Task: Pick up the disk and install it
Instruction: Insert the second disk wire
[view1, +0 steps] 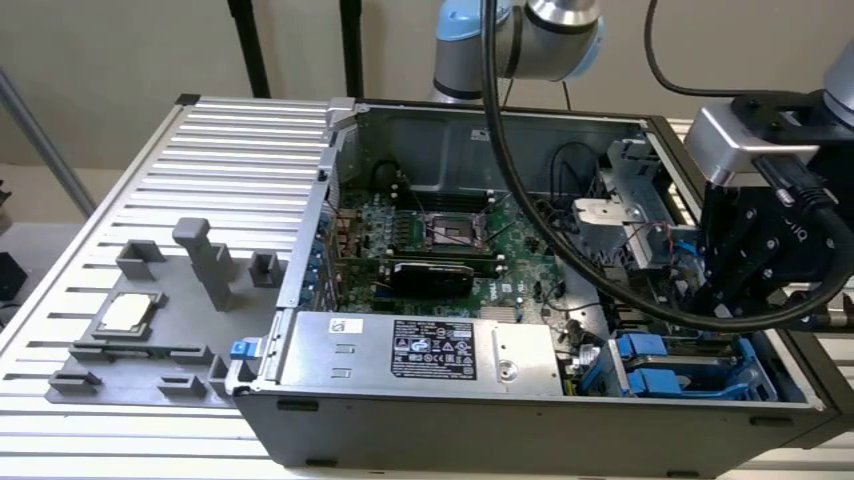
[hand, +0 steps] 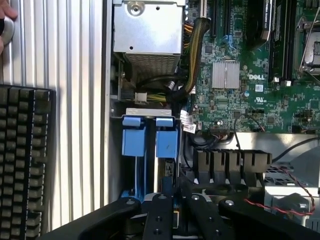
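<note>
Hovered over the blue-framed disk (hand: 165, 142) at five o'clock in the case (view1: 534, 425), likely mid-install; hand (hand: 172, 196) grip impossible to tell. Called for square, gentle seating.

black cables (view1: 587, 270) cross the open case (view1: 400, 420); blue drive bays (hand: 150, 140) hemmed by wiring.
</note>
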